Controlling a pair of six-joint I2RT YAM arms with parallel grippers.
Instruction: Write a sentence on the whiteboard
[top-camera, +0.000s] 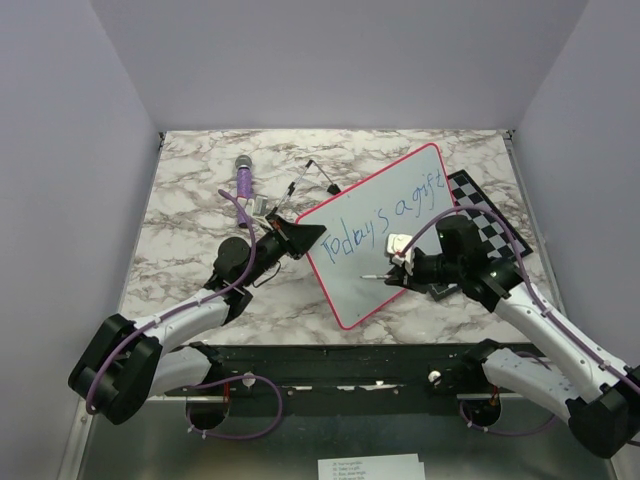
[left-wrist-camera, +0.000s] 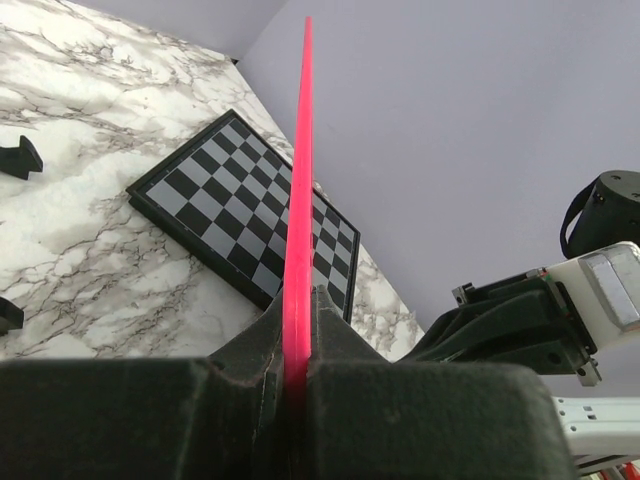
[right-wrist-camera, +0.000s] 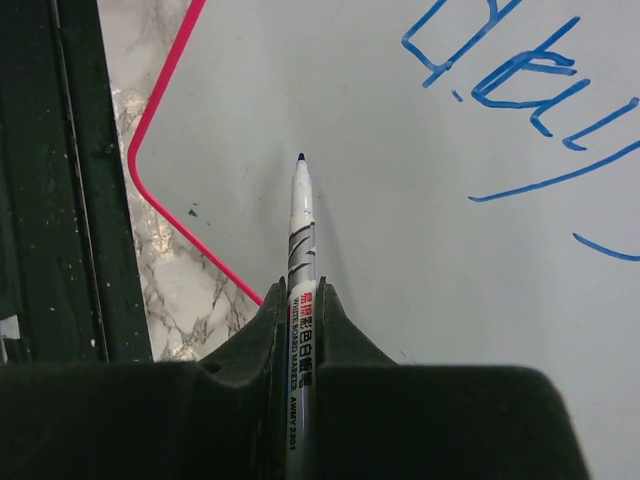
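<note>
The whiteboard (top-camera: 375, 262) is held tilted above the marble table, with the blue sentence "Today's a gift" (top-camera: 385, 220) across its upper part. My left gripper (top-camera: 300, 237) is shut on the board's left corner. In the left wrist view the pink rim (left-wrist-camera: 301, 180) runs edge-on between that gripper's (left-wrist-camera: 297, 312) jaws. My right gripper (top-camera: 402, 268) is shut on a white marker (top-camera: 378, 274). In the right wrist view the marker (right-wrist-camera: 301, 225) sticks out of the gripper (right-wrist-camera: 301, 300), its tip over blank whiteboard (right-wrist-camera: 400, 230) below the blue writing (right-wrist-camera: 520, 85). Whether the tip touches, I cannot tell.
A black-and-white chessboard (top-camera: 492, 222) lies under the whiteboard's right side and shows behind the rim (left-wrist-camera: 235, 215). A purple microphone-like object (top-camera: 243, 178) and a thin black stand (top-camera: 308, 176) lie at the back. The black base rail (right-wrist-camera: 70, 180) runs beside the board's near corner.
</note>
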